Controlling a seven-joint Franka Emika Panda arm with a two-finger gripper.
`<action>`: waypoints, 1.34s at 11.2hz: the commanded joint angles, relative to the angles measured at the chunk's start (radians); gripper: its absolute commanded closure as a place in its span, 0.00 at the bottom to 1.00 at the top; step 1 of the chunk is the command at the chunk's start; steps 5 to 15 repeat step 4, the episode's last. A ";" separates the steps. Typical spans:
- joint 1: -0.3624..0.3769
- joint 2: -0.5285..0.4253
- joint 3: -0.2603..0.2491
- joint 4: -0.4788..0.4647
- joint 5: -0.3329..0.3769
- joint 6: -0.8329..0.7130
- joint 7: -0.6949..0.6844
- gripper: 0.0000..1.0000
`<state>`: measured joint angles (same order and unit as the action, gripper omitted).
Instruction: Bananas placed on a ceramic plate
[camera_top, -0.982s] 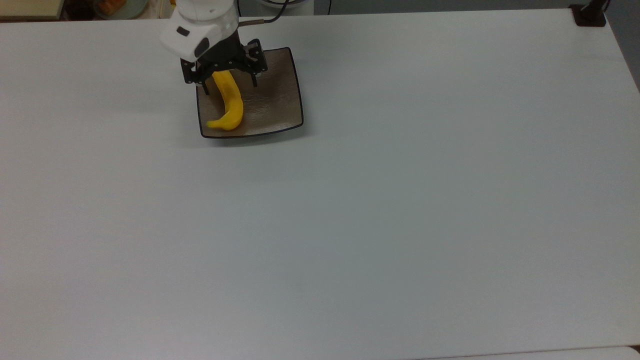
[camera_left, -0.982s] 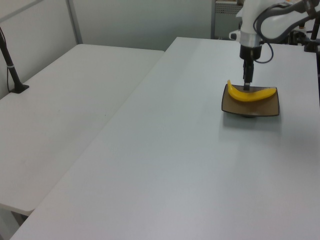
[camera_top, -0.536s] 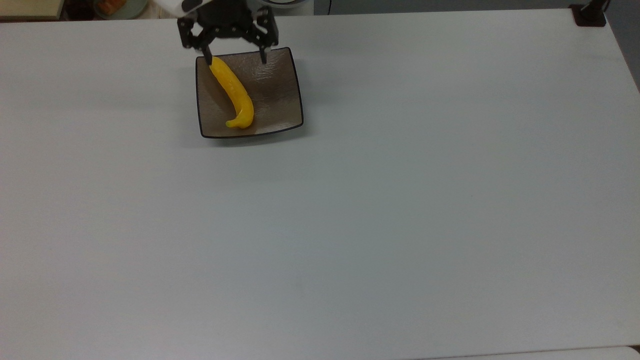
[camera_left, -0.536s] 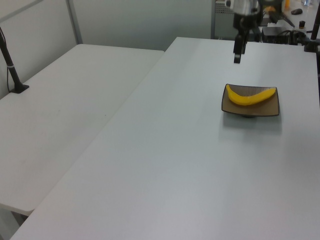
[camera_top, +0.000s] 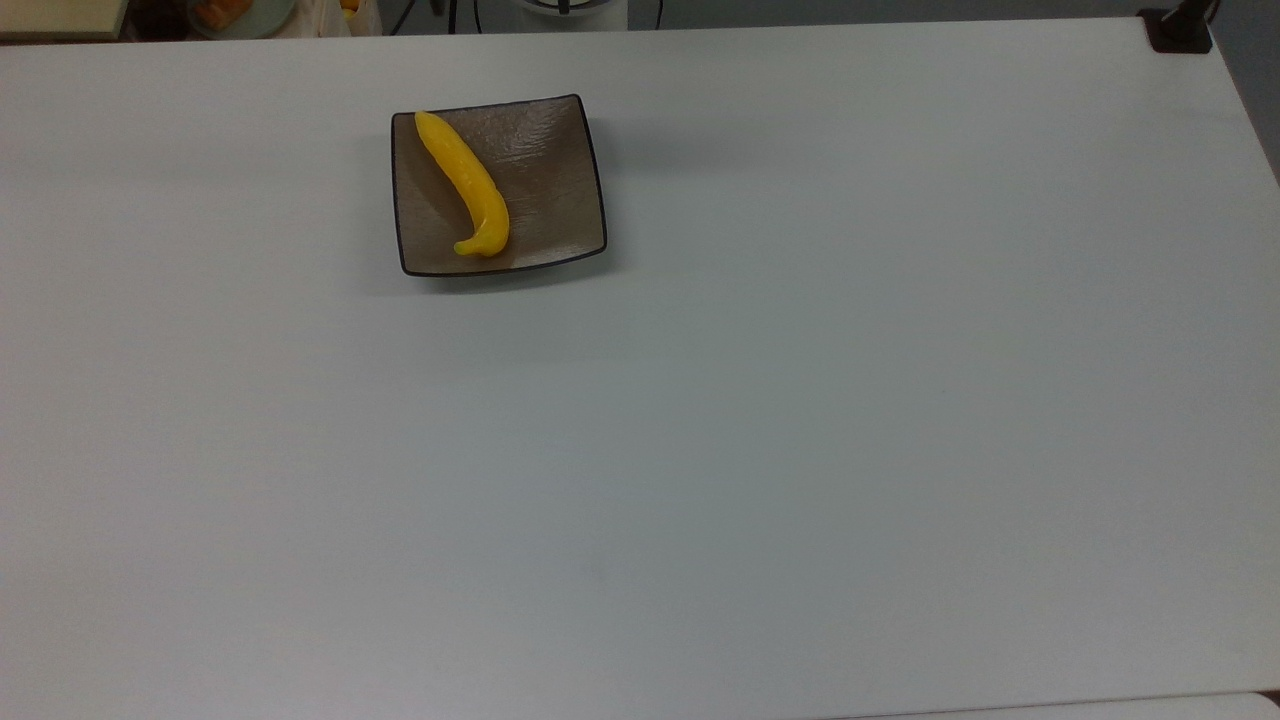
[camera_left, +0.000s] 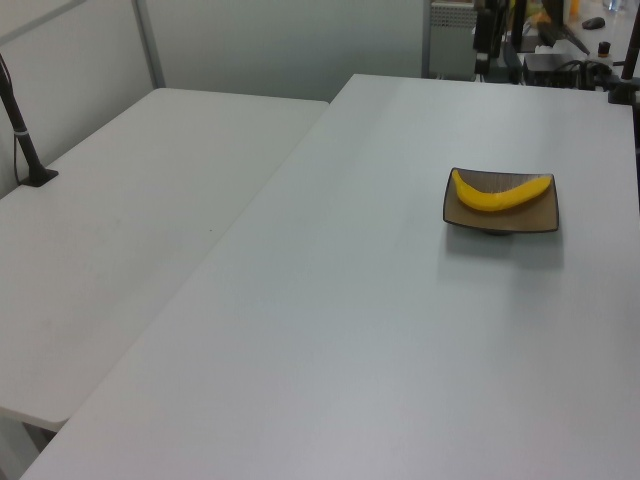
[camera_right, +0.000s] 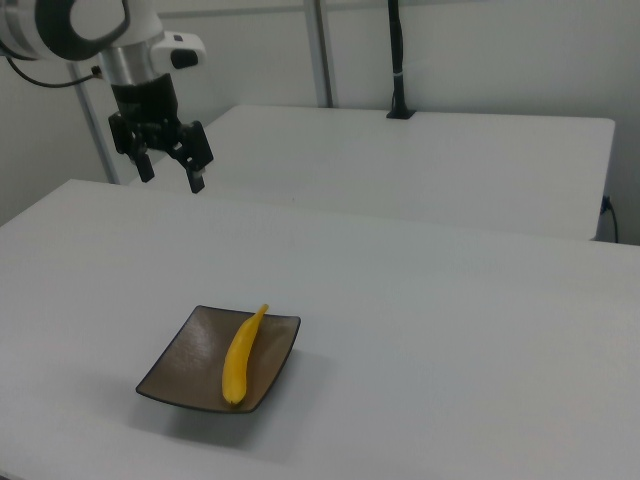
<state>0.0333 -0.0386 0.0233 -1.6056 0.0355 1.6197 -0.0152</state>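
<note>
Up and away has gone the black two-fingered hand (camera_right: 170, 172), fingers spread and empty; well below it the glossy yellow banana (camera_top: 467, 186) lies released across the square brown ceramic plate (camera_top: 560, 190), so the placing looks finished.

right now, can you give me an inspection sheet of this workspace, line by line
surface: white table, bare apart from the plate; a second white table adjoins it on the left view's left.
job's things: banana lies fully inside the square brown plate, running from the plate's far left corner toward its near edge in the top view.
clutter: nothing seen on the table.
hand: the hand hangs open and empty above the table's far edge in the right view, clear of the plate.
cables: a dark cable loops off the arm.
surroundings: black post clamped on the adjoining table; equipment beyond the far edge in the left view.
</note>
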 joint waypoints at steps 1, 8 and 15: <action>0.069 -0.024 -0.063 -0.016 0.018 0.014 -0.051 0.00; 0.071 -0.023 -0.063 -0.060 0.018 0.048 -0.054 0.00; 0.071 -0.023 -0.063 -0.060 0.018 0.048 -0.054 0.00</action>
